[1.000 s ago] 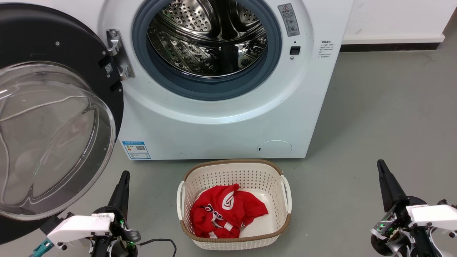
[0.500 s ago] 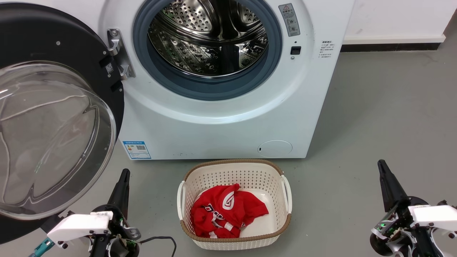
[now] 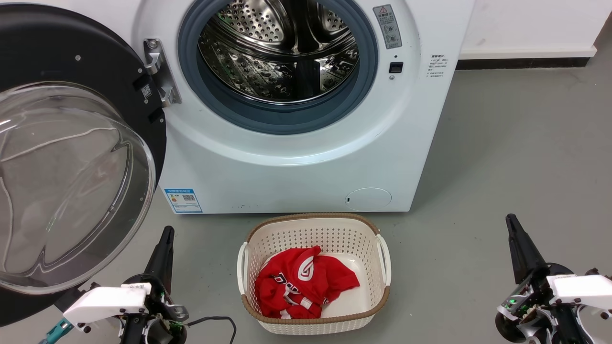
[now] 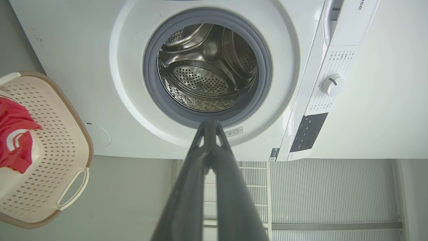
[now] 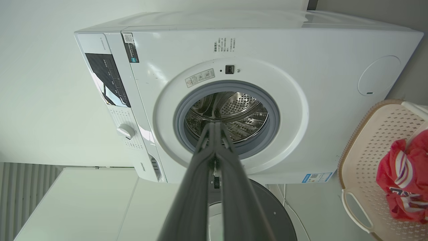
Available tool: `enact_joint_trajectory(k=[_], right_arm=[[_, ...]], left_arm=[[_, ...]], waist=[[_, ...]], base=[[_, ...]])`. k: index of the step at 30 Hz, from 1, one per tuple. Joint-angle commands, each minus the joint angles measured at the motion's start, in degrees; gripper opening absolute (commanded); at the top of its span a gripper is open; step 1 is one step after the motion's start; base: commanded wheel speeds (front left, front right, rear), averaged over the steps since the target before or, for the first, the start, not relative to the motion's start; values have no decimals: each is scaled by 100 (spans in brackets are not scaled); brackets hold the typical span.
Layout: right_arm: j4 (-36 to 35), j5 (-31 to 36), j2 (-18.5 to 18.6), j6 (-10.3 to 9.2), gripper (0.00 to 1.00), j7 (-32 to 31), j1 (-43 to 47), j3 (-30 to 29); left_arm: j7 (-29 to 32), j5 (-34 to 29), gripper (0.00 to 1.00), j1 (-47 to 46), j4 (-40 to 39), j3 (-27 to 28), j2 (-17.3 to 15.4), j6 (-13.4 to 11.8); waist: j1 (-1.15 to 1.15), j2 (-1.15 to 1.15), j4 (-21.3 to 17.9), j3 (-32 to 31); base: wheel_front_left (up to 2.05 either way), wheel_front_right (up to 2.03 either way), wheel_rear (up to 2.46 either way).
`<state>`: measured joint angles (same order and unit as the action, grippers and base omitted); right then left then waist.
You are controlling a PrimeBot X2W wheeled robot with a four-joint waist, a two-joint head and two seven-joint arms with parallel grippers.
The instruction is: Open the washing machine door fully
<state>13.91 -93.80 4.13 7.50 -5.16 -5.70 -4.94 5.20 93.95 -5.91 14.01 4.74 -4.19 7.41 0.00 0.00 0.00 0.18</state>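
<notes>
Glossy black round washing machine door [image 3: 71, 52] hangs wide open beside the white washing machine [image 3: 287, 177]; left gripper [image 3: 167, 232] and right gripper [image 3: 510, 220] keep jaws together, empty.

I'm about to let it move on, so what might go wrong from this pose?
1. The left gripper sits close to the glass bowl of the washing machine door; lifting it carelessly may knock the glass.
2. The basket stands right before the washing machine; rolling forward would likely push it.
</notes>
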Motion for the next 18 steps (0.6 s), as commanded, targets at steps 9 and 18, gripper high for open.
enact_joint_trajectory(k=[9, 18], right_arm=[[13, 35, -25, -2, 0, -37, -74, -30], [14, 56, -36, -2, 0, -42, -76, -46]], left_arm=[[26, -48, 0, -47, 10, 38, 25, 28], [47, -51, 0, -50, 10, 51, 34, 28]], waist=[[0, 0, 0, 0], [0, 0, 0, 0]], base=[[0, 0, 0], [0, 0, 0]])
